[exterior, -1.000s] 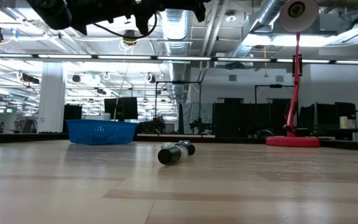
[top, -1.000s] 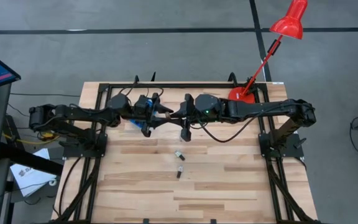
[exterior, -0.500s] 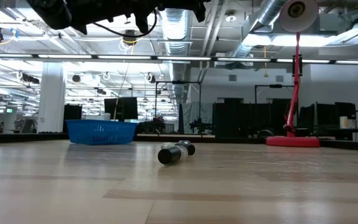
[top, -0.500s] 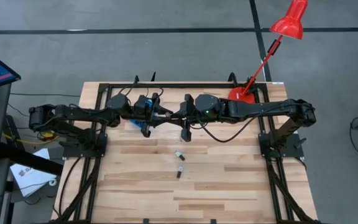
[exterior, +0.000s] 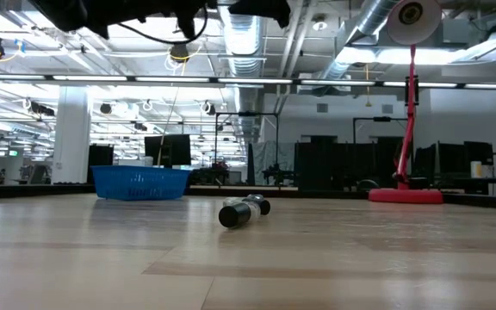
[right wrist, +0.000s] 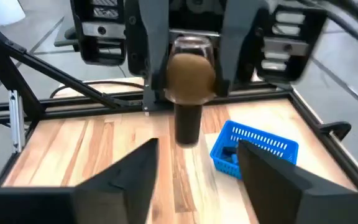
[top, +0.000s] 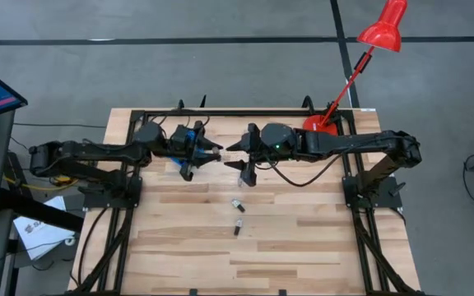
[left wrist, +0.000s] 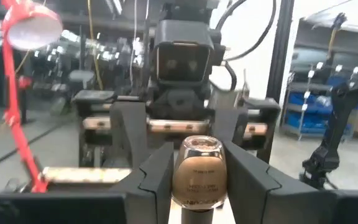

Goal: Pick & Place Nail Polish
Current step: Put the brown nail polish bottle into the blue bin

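A nail polish bottle (right wrist: 190, 78) with a tan-brown body and a dark cap sits in my left gripper (top: 212, 150), high above the table's far middle. It also shows in the left wrist view (left wrist: 197, 177). My right gripper (top: 243, 154) faces it from the table's right, open and empty, its fingers (right wrist: 129, 174) wide apart and short of the bottle. A blue plastic bin (right wrist: 253, 148) stands on the table below my left gripper. A few more nail polish bottles (top: 237, 215) lie on their sides at the table's middle; one shows in the low view (exterior: 241, 211). My left gripper pinches the bottle's tan body (left wrist: 178, 177) between its two fingers (left wrist: 157, 174), one on each side. The fingers lie level and point toward the table's right. The bottle is lifted clear, upside down with its dark cap (right wrist: 188, 127) hanging down below the fingers.
A red desk lamp stands with its base (top: 315, 125) at the far right of the table, its arm slanting off to the right. Black frame rails (top: 130, 177) run along the table's left, right and far sides. Bare wood lies toward the near edge.
My left gripper has drawn back toward the table's left edge with the bottle, away from my right gripper, which it met fingertip to fingertip before. A gap now shows between the two grippers. The bottles on the table have stayed put.
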You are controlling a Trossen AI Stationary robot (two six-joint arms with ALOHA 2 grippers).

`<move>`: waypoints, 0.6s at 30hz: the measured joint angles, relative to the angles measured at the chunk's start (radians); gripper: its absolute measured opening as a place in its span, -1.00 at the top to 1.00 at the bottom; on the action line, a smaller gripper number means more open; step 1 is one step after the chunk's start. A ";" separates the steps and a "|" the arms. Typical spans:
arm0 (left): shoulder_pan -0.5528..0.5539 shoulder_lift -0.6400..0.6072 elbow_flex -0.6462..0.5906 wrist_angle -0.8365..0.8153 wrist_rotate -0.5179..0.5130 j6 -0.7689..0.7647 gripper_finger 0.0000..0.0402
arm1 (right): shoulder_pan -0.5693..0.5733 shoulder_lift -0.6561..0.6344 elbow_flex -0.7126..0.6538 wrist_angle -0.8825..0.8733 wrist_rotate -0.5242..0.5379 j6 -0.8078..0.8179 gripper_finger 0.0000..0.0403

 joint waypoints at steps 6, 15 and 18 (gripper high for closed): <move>0.045 -0.155 0.000 -0.430 -0.138 0.080 0.47 | 0.001 -0.045 -0.003 -0.121 0.057 0.037 -0.20; 0.086 -0.204 0.000 -0.938 -0.585 0.122 0.47 | 0.013 -0.052 -0.002 -0.170 0.063 0.055 -0.01; 0.104 -0.169 -0.003 -1.029 -0.700 0.061 0.46 | 0.014 -0.052 -0.002 -0.167 0.063 0.055 0.05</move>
